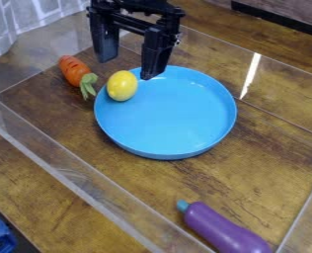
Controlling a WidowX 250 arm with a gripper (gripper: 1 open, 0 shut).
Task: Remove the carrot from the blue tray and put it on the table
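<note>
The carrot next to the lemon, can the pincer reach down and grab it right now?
Probably yes. The carrot lies on the table outside the blue tray, uncovered from above. The pincer hangs open just to its right. The lemon sits very close and might get bumped.

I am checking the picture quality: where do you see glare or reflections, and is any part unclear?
Camera view: white glare streaks on the clear acrylic wall at the right and pale reflections on the glossy table; the blue tray is evenly lit; the gripper is dark with little detail; the whole picture is soft.
</note>
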